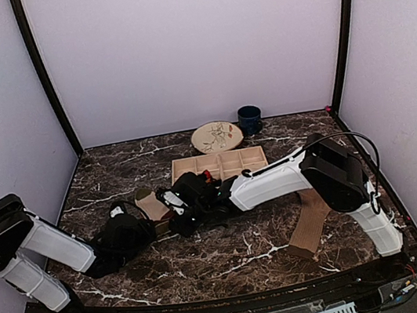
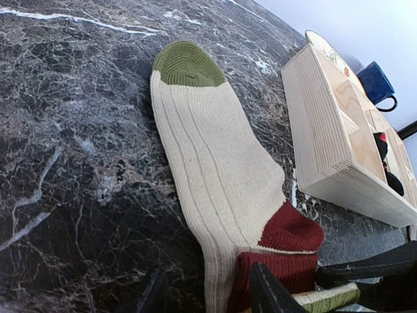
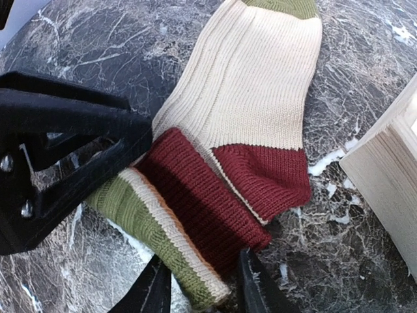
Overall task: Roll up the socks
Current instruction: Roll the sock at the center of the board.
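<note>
The striped sock (image 2: 221, 176) lay left of centre with its cuff turned over once, so the roll was barely begun. The right gripper (image 3: 199, 287) stood part open around that fold. Closure of the left gripper (image 2: 208, 297) could not be determined. The tan sock (image 1: 310, 224) lay unrolled at right, and the black sock (image 2: 389, 176) sat in the tray (image 2: 326, 130).

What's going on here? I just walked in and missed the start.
Both arms are working on a cream sock with a green toe and maroon heel, beside the wooden tray. Its cuff end is folded over, so rolling has only begun. The right tool has that fold between its fingers; the left tool sits at the same end, grip unclear. A tan sock lies apart, untouched.
</note>
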### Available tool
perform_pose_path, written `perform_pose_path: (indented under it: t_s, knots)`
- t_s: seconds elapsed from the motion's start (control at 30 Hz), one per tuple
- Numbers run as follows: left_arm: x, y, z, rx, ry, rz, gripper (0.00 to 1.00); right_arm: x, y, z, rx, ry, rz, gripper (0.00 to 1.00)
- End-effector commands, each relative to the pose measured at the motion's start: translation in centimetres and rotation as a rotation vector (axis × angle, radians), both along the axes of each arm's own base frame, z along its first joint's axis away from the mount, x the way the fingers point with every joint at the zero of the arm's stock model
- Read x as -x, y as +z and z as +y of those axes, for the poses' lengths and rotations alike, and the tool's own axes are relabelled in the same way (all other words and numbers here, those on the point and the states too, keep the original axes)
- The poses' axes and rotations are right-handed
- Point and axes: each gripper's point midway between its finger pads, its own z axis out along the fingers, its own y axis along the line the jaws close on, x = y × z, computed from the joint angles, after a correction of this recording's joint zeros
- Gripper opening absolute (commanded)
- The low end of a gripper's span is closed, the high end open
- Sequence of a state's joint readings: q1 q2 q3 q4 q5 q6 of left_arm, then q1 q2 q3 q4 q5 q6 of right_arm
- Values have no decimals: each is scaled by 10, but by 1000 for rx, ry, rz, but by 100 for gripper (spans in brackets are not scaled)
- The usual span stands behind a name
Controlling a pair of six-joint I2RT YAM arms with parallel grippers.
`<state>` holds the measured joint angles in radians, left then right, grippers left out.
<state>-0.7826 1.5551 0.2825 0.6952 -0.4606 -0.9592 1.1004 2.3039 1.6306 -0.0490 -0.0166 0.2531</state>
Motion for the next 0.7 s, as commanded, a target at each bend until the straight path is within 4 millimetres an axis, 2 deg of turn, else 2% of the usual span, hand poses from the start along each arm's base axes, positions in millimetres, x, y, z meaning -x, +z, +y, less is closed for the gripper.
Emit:
perform_pose_path:
  t_s: [0.0,0.2,0.4,0.5,0.67]
  knots:
    - [73,-73,36,-179,-82,368,47,-6,6,9,-9,18,-41,31]
    - [70,-68,32,-181,-100,358,47,5,1,15,-32,99,-13,28]
    - [69,-68,34,-198,-91,358,47,13,-14,20,-20,140,53,11]
    - [64,-55,39,-204,-68,320,51,20,-15,23,-50,131,142,0]
    - [58,-21,44,-202,-60,229,68,30,-4,27,-109,87,291,0]
